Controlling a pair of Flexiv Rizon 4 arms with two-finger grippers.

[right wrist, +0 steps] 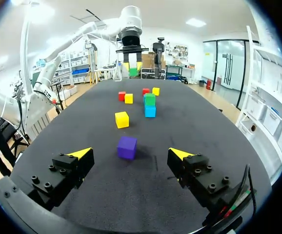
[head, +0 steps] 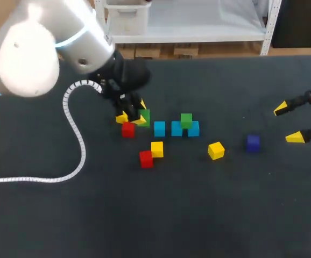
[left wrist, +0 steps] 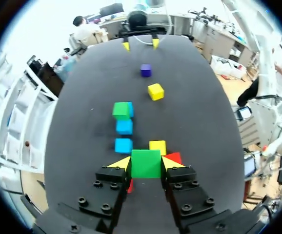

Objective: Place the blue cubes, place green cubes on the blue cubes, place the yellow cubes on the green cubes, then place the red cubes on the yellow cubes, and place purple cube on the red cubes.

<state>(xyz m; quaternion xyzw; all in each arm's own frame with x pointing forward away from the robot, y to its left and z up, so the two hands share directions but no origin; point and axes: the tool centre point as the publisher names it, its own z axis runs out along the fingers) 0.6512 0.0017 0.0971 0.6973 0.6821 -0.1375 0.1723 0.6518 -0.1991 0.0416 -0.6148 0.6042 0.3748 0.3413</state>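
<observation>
1. One risk is in the grip itself. The left gripper (left wrist: 147, 163) is closed on a green cube (left wrist: 146, 166), with only the yellow tips pressing its two sides, so the cube could turn or slip during the carry.
2. The nearest blue cube (left wrist: 123, 145) stands just ahead with a bare top. A release off centre may let the green cube fall or push the blue row out of line.
3. A red cube (left wrist: 174, 157) and a yellow cube (left wrist: 157, 146) lie well below the raised fingers, which can't knock them for now.
4. The right gripper (head: 287, 123) is open and empty, with the purple cube (head: 253, 142) on the table near it. Taking purple now would be too early, I think.
</observation>
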